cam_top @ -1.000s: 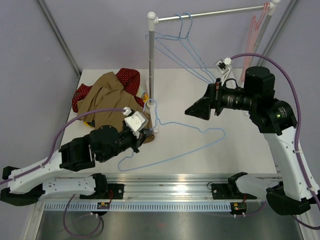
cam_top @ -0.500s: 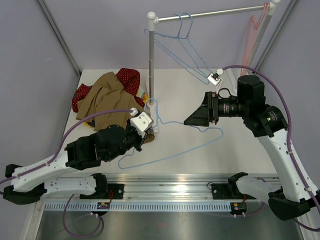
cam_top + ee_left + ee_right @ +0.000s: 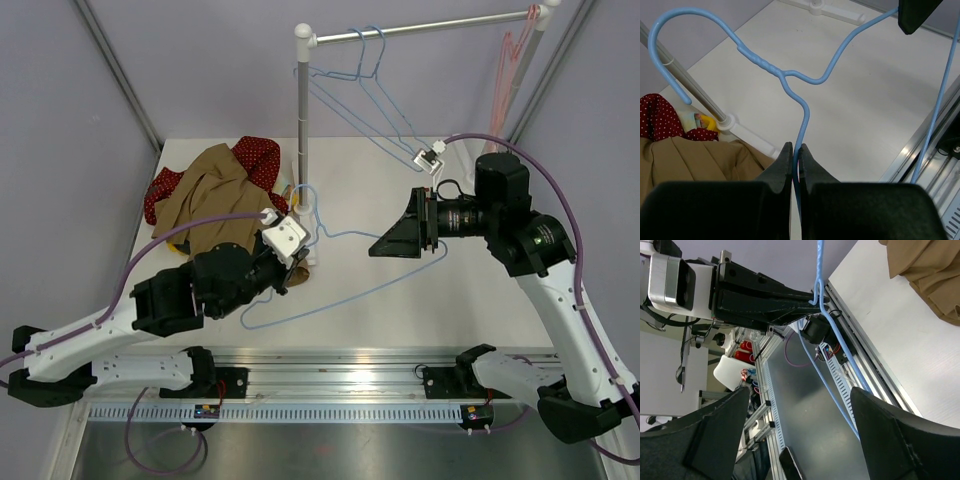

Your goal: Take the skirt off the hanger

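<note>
A bare light-blue wire hanger [image 3: 400,262] is held slanted above the table. My left gripper [image 3: 290,264] is shut on its wire just below the neck [image 3: 799,131], and no cloth hangs on it. My right gripper [image 3: 384,246] stands open at the hanger's upper arm. In the right wrist view the wire [image 3: 836,396] runs between its wide fingers, close to one finger [image 3: 900,440], and is not gripped. A tan garment [image 3: 212,192] lies heaped over a red dotted one [image 3: 262,154] at the back left. I cannot tell which one is the skirt.
A clothes rack's white post [image 3: 303,120] stands mid-table beside the hanger's hook, with its foot [image 3: 747,138] close to my left fingers. Blue hangers [image 3: 362,70] and pink hangers [image 3: 512,52] hang on its rail. A small yellow object [image 3: 285,191] lies by the post.
My left gripper has held the hanger nearly still, so its hook stays by the post. My right gripper has come a little toward the front of the table, to the hanger's upper arm.
</note>
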`<act>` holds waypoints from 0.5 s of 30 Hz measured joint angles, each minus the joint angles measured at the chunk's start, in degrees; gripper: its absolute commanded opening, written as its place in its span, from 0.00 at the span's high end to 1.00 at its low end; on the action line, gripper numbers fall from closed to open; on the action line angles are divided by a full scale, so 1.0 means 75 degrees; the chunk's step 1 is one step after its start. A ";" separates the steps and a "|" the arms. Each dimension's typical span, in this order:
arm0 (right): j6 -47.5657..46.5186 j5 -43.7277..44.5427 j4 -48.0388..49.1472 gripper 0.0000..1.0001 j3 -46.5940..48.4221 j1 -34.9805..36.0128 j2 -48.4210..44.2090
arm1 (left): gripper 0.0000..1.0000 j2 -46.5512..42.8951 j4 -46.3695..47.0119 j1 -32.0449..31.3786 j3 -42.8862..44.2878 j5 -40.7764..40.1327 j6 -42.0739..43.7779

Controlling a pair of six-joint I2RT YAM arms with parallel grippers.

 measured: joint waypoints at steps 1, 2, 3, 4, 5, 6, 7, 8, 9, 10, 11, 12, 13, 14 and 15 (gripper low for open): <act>0.0009 0.0058 0.0006 0.07 0.0003 0.0000 -0.0012 | 1.00 0.0003 -0.0009 -0.0003 0.0006 0.0009 0.0000; 0.0029 0.0117 0.0032 0.06 0.0003 0.0000 -0.0029 | 1.00 0.0003 -0.0029 -0.0003 0.0006 0.0026 -0.0003; 0.0087 0.0163 0.0073 0.05 0.0020 0.0000 -0.0052 | 1.00 0.0000 -0.0070 -0.0003 0.0006 0.0047 -0.0006; 0.0140 0.0198 0.0137 0.05 0.0067 0.0000 -0.0061 | 1.00 -0.0003 -0.0114 0.0000 0.0006 0.0073 -0.0009; 0.0204 0.0256 0.0227 0.05 0.0152 0.0000 -0.0064 | 1.00 -0.0012 -0.0175 -0.0003 0.0006 0.0108 -0.0012; 0.0265 0.0309 0.0329 0.04 0.0256 0.0000 -0.0058 | 1.00 -0.0020 -0.0236 -0.0003 0.0006 0.0152 -0.0017; 0.0318 0.0361 0.0428 0.04 0.0370 0.0000 -0.0055 | 1.00 -0.0038 -0.0286 -0.0003 0.0006 0.0187 -0.0026; 0.0379 0.0388 0.0507 0.04 0.0507 0.0000 -0.0038 | 1.00 -0.0064 -0.0335 -0.0003 0.0006 0.0210 -0.0035; 0.0428 0.0420 0.0595 0.04 0.0629 0.0000 -0.0012 | 1.00 -0.0096 -0.0376 -0.0003 0.0006 0.0233 -0.0038; 0.0490 0.0428 0.0720 0.04 0.0813 0.0000 0.0047 | 1.00 -0.0140 -0.0408 -0.0003 0.0006 0.0262 -0.0038; 0.0530 0.0434 0.0851 0.04 0.0921 0.0000 0.0099 | 1.00 -0.0184 -0.0434 -0.0003 0.0006 0.0294 -0.0038; 0.0571 0.0443 0.0941 0.04 0.0985 0.0000 0.0140 | 1.00 -0.0221 -0.0452 -0.0003 0.0006 0.0318 -0.0038; 0.0597 0.0455 0.1061 0.04 0.1017 0.0000 0.0184 | 1.00 -0.0277 -0.0469 -0.0003 0.0006 0.0353 -0.0041; 0.0635 0.0478 0.1131 0.04 0.1011 0.0000 0.0227 | 1.00 -0.0332 -0.0478 -0.0003 0.0006 0.0391 -0.0041; 0.0679 0.0490 0.1195 0.04 0.0985 0.0000 0.0274 | 1.00 -0.0388 -0.0481 -0.0003 0.0006 0.0411 -0.0041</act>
